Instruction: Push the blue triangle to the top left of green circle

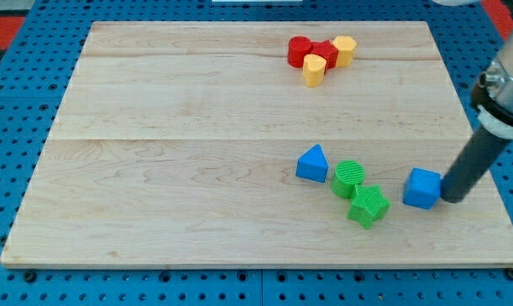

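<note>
My tip (pixel 453 199), the lower end of the dark rod that serves as the tool, rests on the desk (pixel 179 170) at the view's lower right. The tool is one solid rod with no parts to open or close, and it holds nothing. The tip stands just to the right of a blue cube (pixel 422 189), touching it or very nearly; I cannot tell which.

Eight blocks lie on the desk: two blue, two green, two yellow, and two red.

To the left of the blue cube, a gap apart, sits a group of three. The green star-shaped block (pixel 368 205) is lowest, and the green circle (pixel 348 178) touches it at its upper left. The blue triangle (pixel 312 163) lies just left of the green circle and slightly higher, touching it or almost.

Well apart, near the view's top edge, is the other group: two red blocks pressed together, with one yellow block (pixel 344 50) at their right and a second yellow block (pixel 314 70) at their lower edge.
</note>
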`<control>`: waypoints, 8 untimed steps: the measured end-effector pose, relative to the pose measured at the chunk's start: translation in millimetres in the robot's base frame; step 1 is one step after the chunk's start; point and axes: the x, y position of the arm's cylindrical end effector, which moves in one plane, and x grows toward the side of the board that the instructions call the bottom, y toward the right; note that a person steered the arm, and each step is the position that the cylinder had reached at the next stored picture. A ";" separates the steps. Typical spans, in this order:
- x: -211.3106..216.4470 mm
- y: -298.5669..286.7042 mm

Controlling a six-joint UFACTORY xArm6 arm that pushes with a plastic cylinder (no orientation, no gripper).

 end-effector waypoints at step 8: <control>-50.8 -224.9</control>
